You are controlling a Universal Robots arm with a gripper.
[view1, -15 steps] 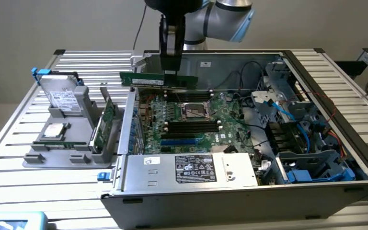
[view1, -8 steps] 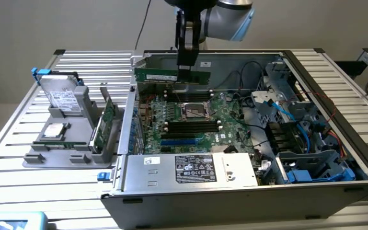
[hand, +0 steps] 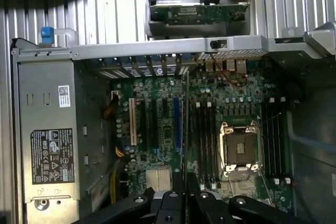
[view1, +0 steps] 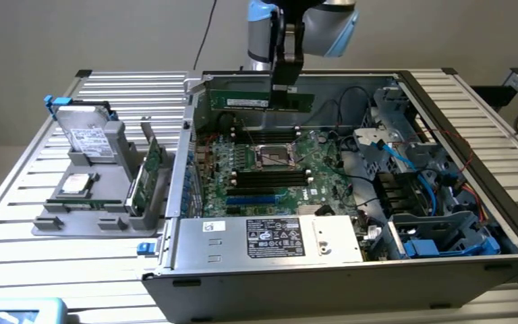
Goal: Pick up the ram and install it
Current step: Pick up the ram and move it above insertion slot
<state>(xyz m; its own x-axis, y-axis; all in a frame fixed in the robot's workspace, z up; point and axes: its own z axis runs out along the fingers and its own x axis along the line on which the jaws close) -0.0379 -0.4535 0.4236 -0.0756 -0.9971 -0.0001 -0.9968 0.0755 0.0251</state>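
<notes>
My gripper [view1: 285, 91] is shut on the ram [view1: 241, 101], a long, narrow green stick. It hangs level above the back of the open computer case [view1: 475, 169], over the motherboard [view1: 318, 192]. The wrist view shows the ram [hand: 185, 124] edge-on as a thin line running out from my gripper [hand: 185, 182]. That line lies beside the black memory slots [hand: 203, 135] next to the CPU socket [hand: 240, 148]. In the exterior view, black memory slots [view1: 272, 177] lie on both sides of the CPU socket [view1: 275, 155]. The ram is above the board and touches no slot.
A grey power supply [view1: 268, 239] fills the case's near side, and cables and blue drive bays [view1: 439, 229] sit at the exterior view's right. Outside the case, at the exterior view's left, a grey holder [view1: 88, 209] carries a green expansion card [view1: 151, 169] and a hard drive [view1: 88, 135].
</notes>
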